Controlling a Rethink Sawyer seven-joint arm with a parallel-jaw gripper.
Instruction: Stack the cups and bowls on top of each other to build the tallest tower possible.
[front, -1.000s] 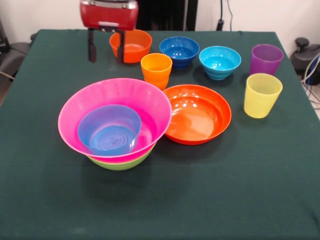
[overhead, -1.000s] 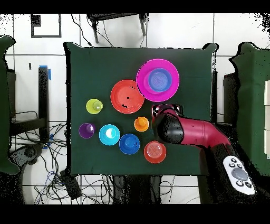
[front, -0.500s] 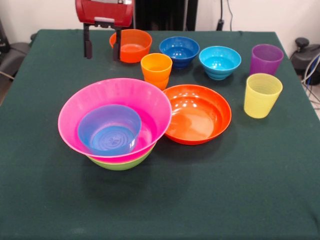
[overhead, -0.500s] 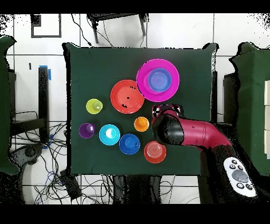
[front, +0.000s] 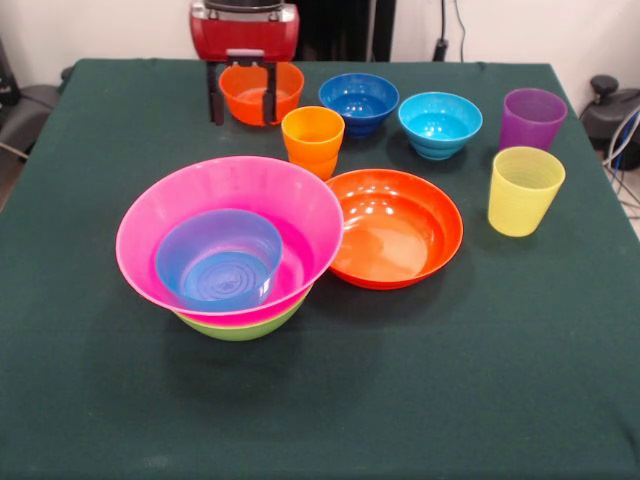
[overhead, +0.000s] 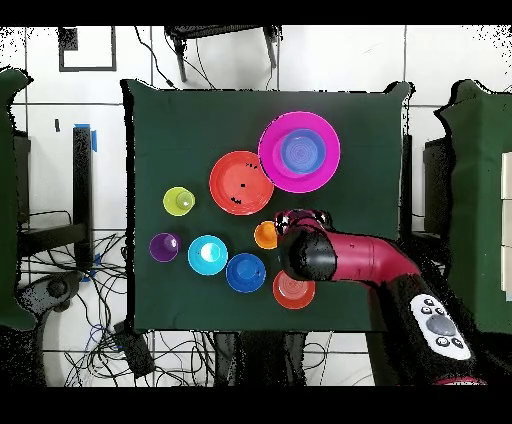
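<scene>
My gripper (front: 242, 108) hangs open at the back of the table. Its two dark fingers (front: 214, 95) show in front of the small orange bowl (front: 262, 90), with nothing between them. In the overhead view the red arm (overhead: 340, 258) covers part of that bowl (overhead: 293, 292). The tower is a large pink bowl (front: 300, 205) nested in a lime green bowl (front: 240, 327), with a small blue bowl (front: 220, 258) inside. An orange cup (front: 312, 138), a yellow cup (front: 524, 190) and a purple cup (front: 532, 118) stand upright and apart.
A shallow orange bowl (front: 393, 227) lies right of the tower, almost touching it. A dark blue bowl (front: 358, 100) and a cyan bowl (front: 439, 123) sit in the back row. The orange cup stands just right of the gripper.
The gripper has moved right in the front view, from left of the small orange bowl to in front of it, and sits a little lower. Bowls and cups have not moved.
</scene>
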